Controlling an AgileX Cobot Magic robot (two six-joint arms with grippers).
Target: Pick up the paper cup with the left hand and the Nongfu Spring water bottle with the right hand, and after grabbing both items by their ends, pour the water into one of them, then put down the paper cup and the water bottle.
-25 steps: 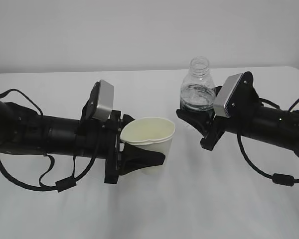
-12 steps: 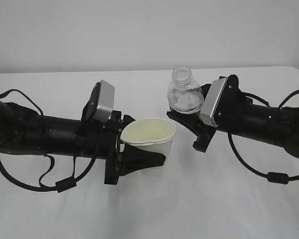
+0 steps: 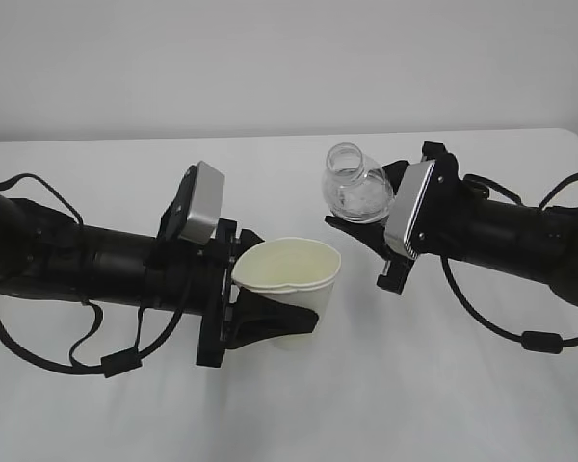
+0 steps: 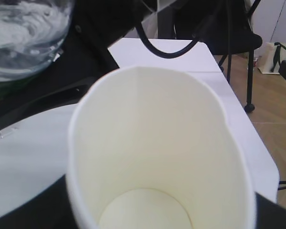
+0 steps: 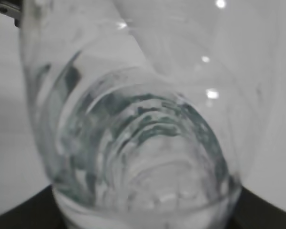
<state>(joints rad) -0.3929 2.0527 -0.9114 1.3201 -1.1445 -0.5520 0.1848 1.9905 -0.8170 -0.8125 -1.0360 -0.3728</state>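
While your left gripper (image 3: pixel 270 318) clamps the paper cup (image 3: pixel 291 289) at frame centre | right gripper (image 3: pixel 366 231) grips the Nongfu Spring water bottle (image 3: pixel 354 188) | tip its mouth over the rim slowly.

No text, label or brand can be read anywhere.

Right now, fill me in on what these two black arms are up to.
The left gripper holds a small off-white paper cup upright above the white table, its inside dry and empty. The right gripper holds a small clear ribbed plastic bottle, uncapped, tilted with its mouth leaning toward the cup. The bottle's mouth sits up and to the right of the cup's rim, and no water is flowing yet.
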